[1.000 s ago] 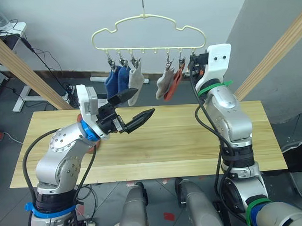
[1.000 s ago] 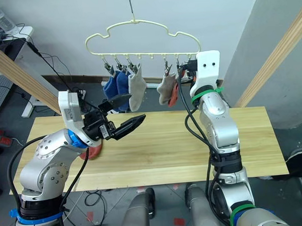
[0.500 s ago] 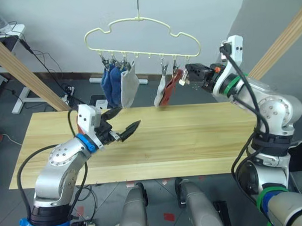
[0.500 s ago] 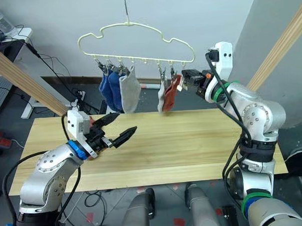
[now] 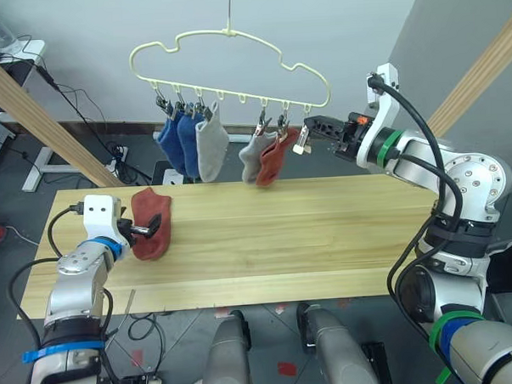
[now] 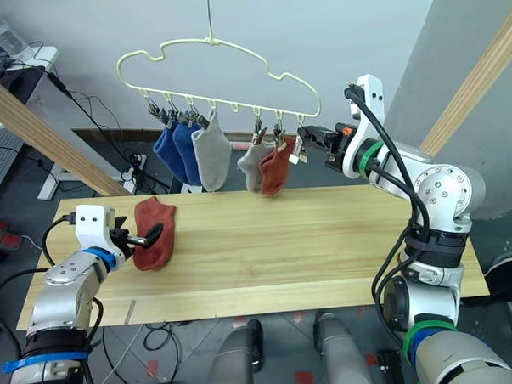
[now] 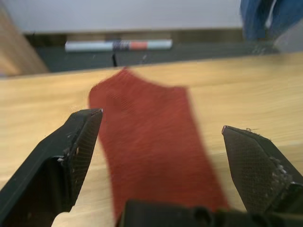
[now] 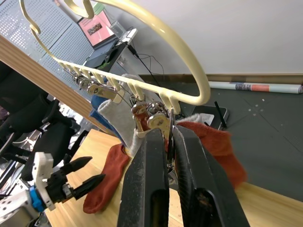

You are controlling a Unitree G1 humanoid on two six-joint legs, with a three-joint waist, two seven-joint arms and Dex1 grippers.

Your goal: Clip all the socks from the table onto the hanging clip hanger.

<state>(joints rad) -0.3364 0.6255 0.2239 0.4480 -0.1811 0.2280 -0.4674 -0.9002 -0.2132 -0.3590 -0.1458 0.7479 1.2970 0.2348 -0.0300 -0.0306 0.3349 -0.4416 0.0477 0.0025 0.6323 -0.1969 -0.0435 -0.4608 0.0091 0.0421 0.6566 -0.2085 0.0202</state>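
Clip hanger [image 5: 233,61] holds five socks [image 5: 197,142]. L gripper [image 5: 151,227] fingers spread wide over rust-red sock [image 5: 150,224] near counter [image 5: 326,240] left edge. R gripper [image 5: 308,126] fingers pinched on end clip [image 8: 158,123].

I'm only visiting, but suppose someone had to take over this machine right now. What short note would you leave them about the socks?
Left tool: open, low over the table, fingers either side of the last rust-red sock, not gripping it.
Right tool: shut on the end clip of the clip hanger, which is tilted.
Done: five socks hang clipped, two blue, two grey, one rust-red.
Left: pick up the sock on the table and clip it into the end clip.
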